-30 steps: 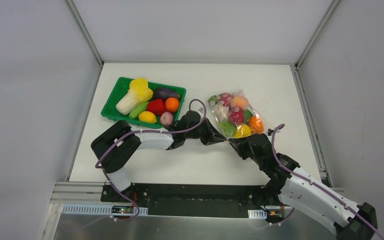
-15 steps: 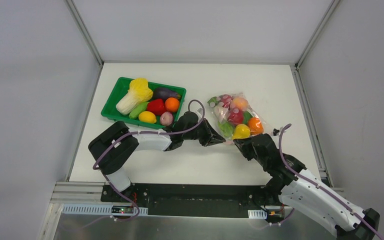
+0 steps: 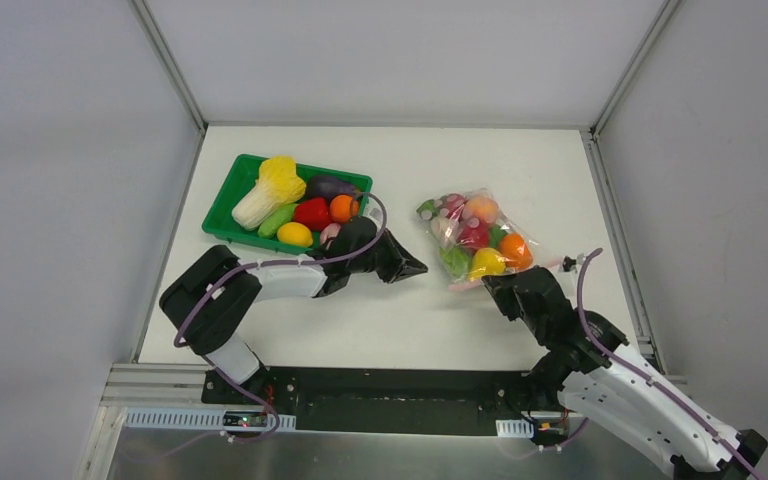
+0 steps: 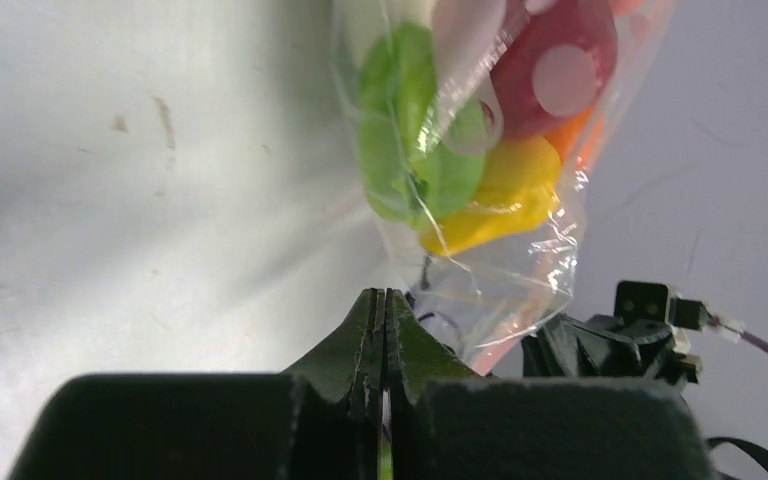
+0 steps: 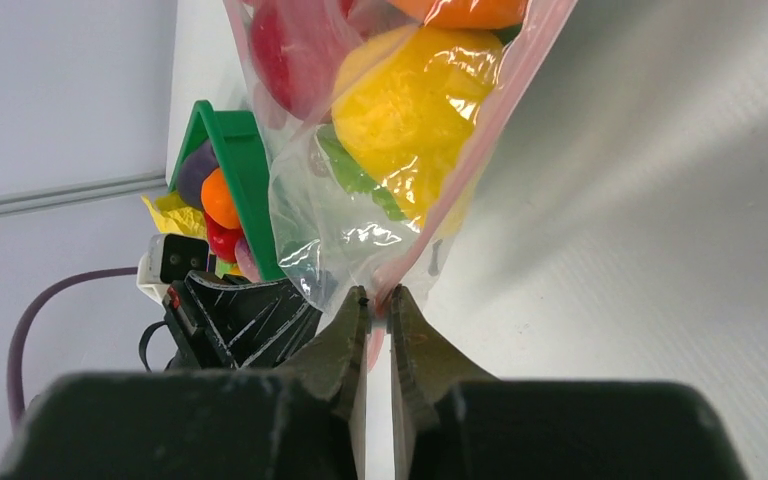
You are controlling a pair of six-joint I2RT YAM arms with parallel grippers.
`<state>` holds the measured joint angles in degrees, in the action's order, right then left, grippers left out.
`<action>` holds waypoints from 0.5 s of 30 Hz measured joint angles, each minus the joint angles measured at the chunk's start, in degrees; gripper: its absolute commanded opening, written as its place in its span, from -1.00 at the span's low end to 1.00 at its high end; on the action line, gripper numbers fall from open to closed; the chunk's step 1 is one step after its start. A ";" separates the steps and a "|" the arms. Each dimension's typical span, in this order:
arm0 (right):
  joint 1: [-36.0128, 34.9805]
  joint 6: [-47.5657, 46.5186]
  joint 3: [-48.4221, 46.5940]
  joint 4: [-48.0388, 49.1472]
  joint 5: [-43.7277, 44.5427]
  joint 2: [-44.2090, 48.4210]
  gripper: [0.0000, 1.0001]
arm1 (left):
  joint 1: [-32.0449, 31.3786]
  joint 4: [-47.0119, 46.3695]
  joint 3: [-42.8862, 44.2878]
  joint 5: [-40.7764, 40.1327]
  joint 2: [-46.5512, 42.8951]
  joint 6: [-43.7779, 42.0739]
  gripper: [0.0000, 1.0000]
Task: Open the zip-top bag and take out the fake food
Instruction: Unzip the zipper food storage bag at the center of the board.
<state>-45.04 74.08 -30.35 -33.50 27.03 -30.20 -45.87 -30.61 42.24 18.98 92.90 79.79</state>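
**Top view:** the zip-top bag (image 3: 475,235) lies on the white tabletop (image 3: 520,170), to the right of the green tray (image 3: 222,198), with the fake food (image 3: 484,262) inside it. The right claw (image 3: 489,283) pinches the bag's pink zip strip at the near edge. The left claw (image 3: 415,268) is closed, empty and apart from the bag. **Left wrist view:** the fingers are pressed together, with the bag just beyond the tips. **Right wrist view:** the jaws are nearly closed on the pink strip.
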 measured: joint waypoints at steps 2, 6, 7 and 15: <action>0.00 -0.31 -0.48 -1.29 1.09 0.63 -1.00 | 1.33 1.51 -0.63 -0.48 -0.68 -1.03 -1.00; 0.00 -1.18 -1.36 -2.97 2.47 0.90 -1.00 | 1.99 4.31 -0.92 -1.25 -2.71 -3.17 -1.00; 0.00 -1.46 -1.53 -3.30 2.69 0.90 -1.00 | 1.99 4.59 -0.87 -1.20 -3.26 -3.98 -0.93; 0.00 -3.32 -1.90 -2.78 2.54 0.31 -1.00 | 0.35 7.50 4.87 2.19 -3.76 -8.48 0.09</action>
<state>-45.04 70.76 -32.25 -36.27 29.56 -29.89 -45.52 -23.11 47.11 21.17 89.14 71.31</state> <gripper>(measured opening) 0.089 0.411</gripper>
